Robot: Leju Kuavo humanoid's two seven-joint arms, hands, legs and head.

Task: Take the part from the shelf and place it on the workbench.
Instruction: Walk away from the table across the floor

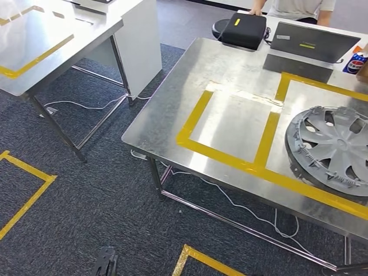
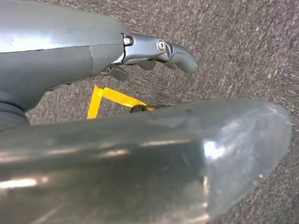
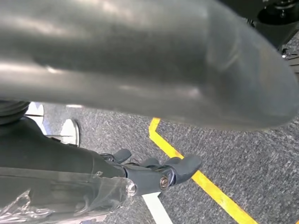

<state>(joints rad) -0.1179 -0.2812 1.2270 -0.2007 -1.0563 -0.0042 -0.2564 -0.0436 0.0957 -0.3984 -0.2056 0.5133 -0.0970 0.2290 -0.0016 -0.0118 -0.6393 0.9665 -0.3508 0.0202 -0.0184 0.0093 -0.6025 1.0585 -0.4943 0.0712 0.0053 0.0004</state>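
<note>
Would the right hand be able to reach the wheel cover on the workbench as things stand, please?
Probably not at once. The right hand hangs low over the carpet, holding nothing, while the wheel cover lies up on the workbench at the robot's right. Nothing visibly blocks it, but the arm would have to rise first.

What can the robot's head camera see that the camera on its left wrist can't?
The head view takes in the metal workbench marked with yellow tape, a grey wheel cover lying on its right side, a black case and a laptop at the far edge, a person behind them, and a second table to the left. The left wrist view instead shows the left hand hanging over the floor, holding nothing, fingers loosely curled. Both show the dark grey carpet with yellow floor tape.
</note>
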